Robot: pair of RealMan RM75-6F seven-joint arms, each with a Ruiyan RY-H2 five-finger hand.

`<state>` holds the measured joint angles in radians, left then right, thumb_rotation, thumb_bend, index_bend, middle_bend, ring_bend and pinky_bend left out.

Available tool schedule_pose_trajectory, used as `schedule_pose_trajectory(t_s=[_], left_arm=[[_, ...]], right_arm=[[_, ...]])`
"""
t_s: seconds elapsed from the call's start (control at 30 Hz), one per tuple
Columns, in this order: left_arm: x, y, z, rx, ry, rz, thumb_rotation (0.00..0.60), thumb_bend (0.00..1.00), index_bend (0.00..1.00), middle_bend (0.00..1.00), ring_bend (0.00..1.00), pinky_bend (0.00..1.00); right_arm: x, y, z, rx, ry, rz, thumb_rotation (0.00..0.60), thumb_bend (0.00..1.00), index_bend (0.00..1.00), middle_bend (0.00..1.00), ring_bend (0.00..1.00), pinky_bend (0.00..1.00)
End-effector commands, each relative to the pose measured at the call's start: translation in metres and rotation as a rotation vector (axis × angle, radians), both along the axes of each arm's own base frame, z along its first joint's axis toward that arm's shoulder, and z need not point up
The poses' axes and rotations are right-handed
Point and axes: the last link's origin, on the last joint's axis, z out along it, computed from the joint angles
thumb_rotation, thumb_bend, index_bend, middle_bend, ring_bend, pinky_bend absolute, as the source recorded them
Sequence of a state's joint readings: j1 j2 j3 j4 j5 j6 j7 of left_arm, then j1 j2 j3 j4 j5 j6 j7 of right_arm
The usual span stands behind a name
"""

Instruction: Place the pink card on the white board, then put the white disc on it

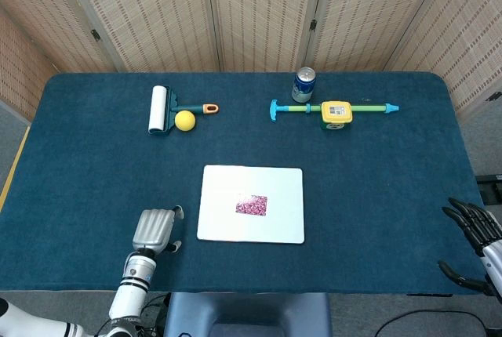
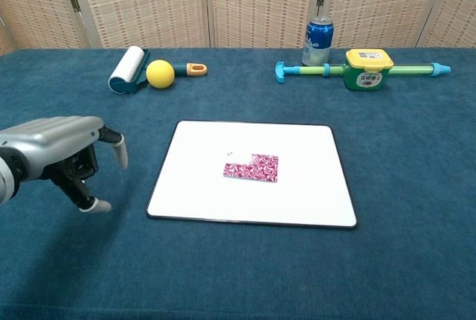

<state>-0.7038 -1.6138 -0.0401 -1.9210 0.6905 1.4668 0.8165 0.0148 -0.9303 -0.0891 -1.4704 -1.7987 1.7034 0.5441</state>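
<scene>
**Card on the board, disc out of sight**

The pink card lies flat near the middle of the white board. Beyond the board sit a lint roller, yellow ball, soda can and water gun. My left hand hovers left of the board, fingers curled downward, covering where the white disc would show; I cannot tell whether it grips anything. My right hand, well right of the board, is spread and empty.

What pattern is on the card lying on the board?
The card has a pink-and-white swirly print; it shows best in the chest view.

Left robot hand silver w/ white fingertips, white-and-black wrist; right robot hand black.
</scene>
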Motion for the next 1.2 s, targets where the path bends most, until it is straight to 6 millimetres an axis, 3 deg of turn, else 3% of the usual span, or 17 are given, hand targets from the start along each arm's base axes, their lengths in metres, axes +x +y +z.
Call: schedule_pose_trajectory(t_s=[0.03, 0.5, 1.2], left_arm=[[-0.005, 0.009, 0.0, 0.005, -0.01, 0.009, 0.6, 0.25, 0.43, 1.0, 0.93, 1.0], [-0.035, 0.034, 0.007, 0.013, -0.017, 0.086, 0.6, 0.29, 0.45, 1.0, 0.94, 1.0], [-0.056, 0.036, 0.008, 0.001, -0.035, 0.115, 0.6, 0.31, 0.46, 1.0, 0.94, 1.0]], right_arm=[[0.001, 0.0, -0.001, -0.002, 0.007, -0.001, 0.6, 0.2, 0.0, 0.0, 0.0, 0.0], [0.004, -0.003, -0.007, 0.006, 0.039, -0.01, 0.6, 0.2, 0.0, 0.0, 0.0, 0.0], [0.006, -0.002, -0.01, -0.001, 0.055, -0.016, 0.6, 0.2, 0.0, 0.0, 0.0, 0.0]])
